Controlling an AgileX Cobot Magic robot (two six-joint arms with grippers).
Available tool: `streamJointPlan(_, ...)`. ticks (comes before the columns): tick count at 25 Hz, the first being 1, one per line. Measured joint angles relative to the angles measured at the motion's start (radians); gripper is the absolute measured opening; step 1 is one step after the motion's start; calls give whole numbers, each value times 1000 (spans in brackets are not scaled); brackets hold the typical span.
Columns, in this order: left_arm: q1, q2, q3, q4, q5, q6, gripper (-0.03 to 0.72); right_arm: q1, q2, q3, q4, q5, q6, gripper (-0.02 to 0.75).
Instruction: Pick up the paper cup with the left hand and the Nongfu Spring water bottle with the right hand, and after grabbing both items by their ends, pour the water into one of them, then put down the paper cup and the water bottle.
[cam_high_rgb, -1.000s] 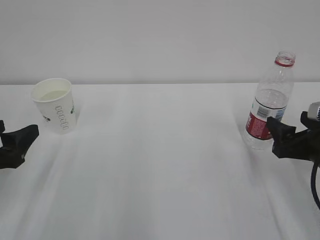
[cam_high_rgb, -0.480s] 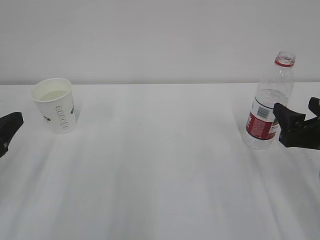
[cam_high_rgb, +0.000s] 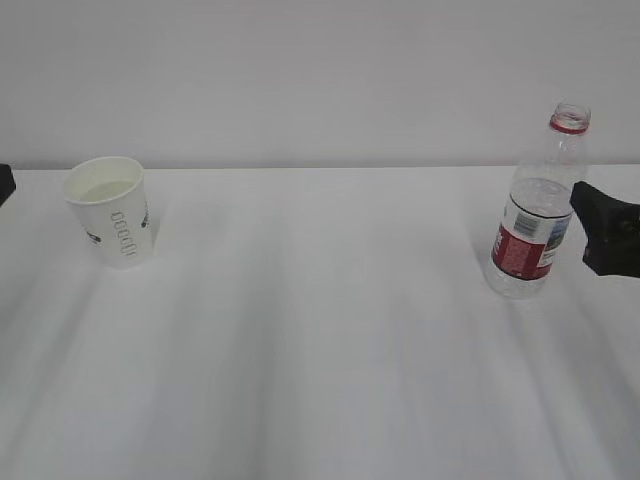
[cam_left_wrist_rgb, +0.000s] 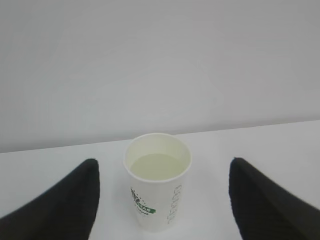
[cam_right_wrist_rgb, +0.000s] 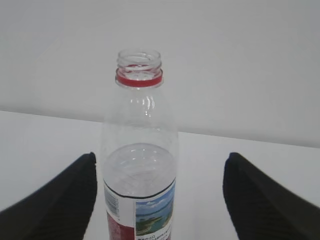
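Exterior view barely catches the left claw, cut off at the edge. Wrist cams show both claws spread open: paper cup and Nongfu Spring water bottle stand free on the table, right claw empty.

The left hand shows only as a dark sliver at the nine o'clock edge of the exterior view. From its wrist camera its claw stands wide open, both black fingers spread apart. The right hand sits at three o'clock, its claw equally wide, fingers holding nothing.
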Motion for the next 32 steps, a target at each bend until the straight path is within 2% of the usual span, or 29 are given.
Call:
streamJointPlan(17,0,-425,-27,36,445,0,586,0,-330,4,6,304,-23,589)
streamJointPlan(23,0,-528,-27,36,548,0,554,0,-456,8,6,434,-23,589)
streamJointPlan(32,0,-659,-27,36,677,0,549,0,-660,10,-3,652,-23,589)
